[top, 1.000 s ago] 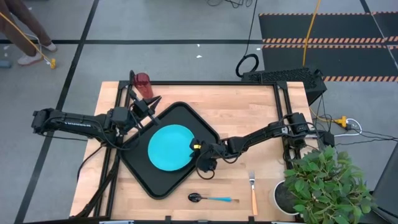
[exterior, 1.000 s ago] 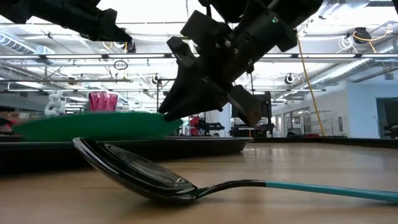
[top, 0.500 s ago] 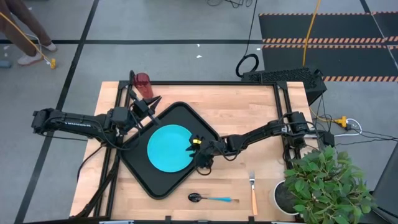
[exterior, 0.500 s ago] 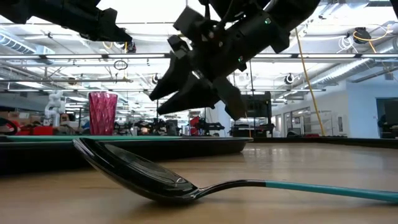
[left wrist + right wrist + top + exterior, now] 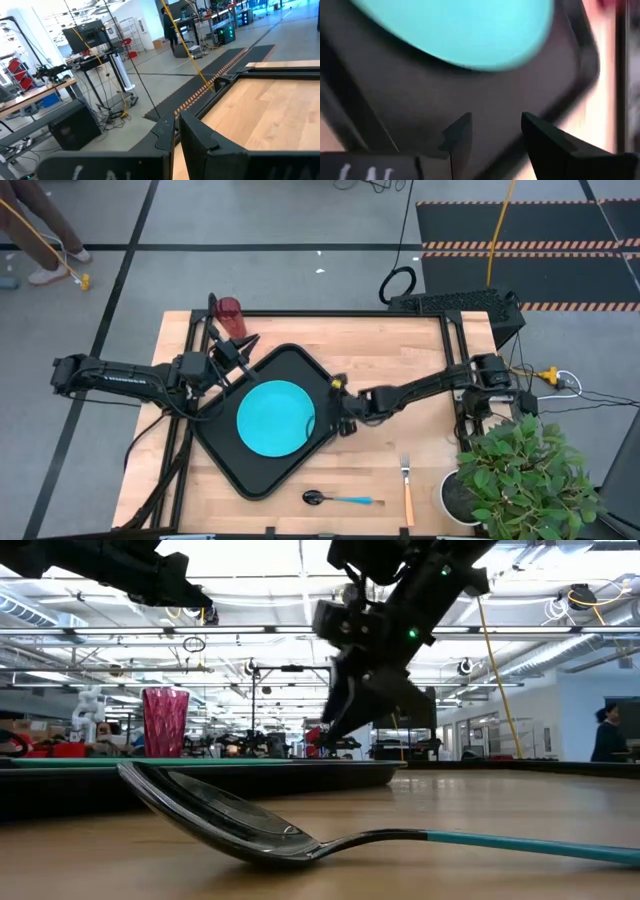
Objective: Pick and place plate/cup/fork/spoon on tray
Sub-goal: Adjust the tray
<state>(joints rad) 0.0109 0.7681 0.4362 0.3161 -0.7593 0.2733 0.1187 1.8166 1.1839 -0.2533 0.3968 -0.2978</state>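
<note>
Now the plate (image 5: pixel 274 417) lies inside the tray (image 5: pixel 238 472) rim.

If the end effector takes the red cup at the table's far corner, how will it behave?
The cup stands upright, tall and narrow, so a sideways push would probably tip it. Its translucent plastic walls suggest it is light and may flex under a hard squeeze. Once tipped, its round body would likely roll on the wooden table.
</note>
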